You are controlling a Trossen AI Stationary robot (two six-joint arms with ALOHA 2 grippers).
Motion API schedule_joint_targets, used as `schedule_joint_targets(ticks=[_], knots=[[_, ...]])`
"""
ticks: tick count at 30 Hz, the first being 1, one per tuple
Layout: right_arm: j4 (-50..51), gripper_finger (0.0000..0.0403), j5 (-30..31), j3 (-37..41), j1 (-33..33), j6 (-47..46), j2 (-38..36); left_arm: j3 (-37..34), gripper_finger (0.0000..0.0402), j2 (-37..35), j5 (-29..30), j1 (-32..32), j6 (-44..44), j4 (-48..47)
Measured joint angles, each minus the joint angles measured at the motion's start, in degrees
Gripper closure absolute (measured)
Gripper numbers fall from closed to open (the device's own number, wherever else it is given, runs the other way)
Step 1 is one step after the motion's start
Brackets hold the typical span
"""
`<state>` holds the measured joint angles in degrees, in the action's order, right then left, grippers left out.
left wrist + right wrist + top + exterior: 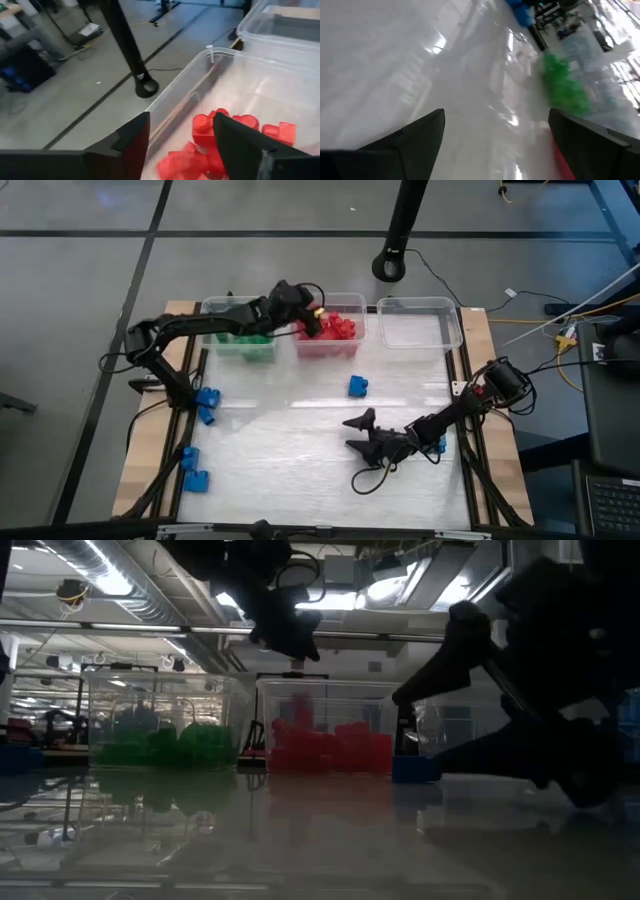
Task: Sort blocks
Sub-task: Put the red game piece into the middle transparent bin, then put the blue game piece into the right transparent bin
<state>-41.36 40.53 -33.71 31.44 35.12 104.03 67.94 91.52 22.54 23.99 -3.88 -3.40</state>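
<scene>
Left gripper point(318, 320) hangs over the middle bin point(352, 346), at the edge nearest the green bin point(212, 310); fingers point(131, 145) spread, nothing between them in the left wrist view, only the red blocks point(220, 137) lying loose in the bin below. Right gripper point(358, 432) sits low over the table point(290, 460), near the front and right of centre, fingers point(420, 135) spread wide and empty, only bare white tabletop between them in the right wrist view. Block status: red blocks point(338, 328) piled in the middle bin, green blocks point(245, 340) piled in the left bin, right bin point(420, 325) clear with no blocks visible inside. Blue blocks not binned: one loose blue block point(358, 386) on the table in front of the red bin, two stacked-looking ones at the left edge point(206, 402), two more further forward on the left point(192, 470), and one partly hidden beside the right arm point(438, 445). Low view confirms green pile point(165, 745) and red pile point(330, 748) side by side in their bins, with a blue block point(415, 768) just right of the red bin on the table surface. Can't tell from the low view whether that blue one touches the bin wall.
</scene>
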Motion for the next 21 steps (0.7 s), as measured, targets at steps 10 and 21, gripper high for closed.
schedule_joint_targets(ticks=[10,21], knots=[[1.29,0.0047,4.74,0.02,-0.46,5.88,-8.07,-2.44,0.0168,-9.21,-6.94,-7.42,1.05,-5.91],[23.67,0.0047,-8.66,0.0,-9.3,-10.47,-25.46,-30.55,0.0167,-29.81,-2.55,-25.3,11.48,11.29]])
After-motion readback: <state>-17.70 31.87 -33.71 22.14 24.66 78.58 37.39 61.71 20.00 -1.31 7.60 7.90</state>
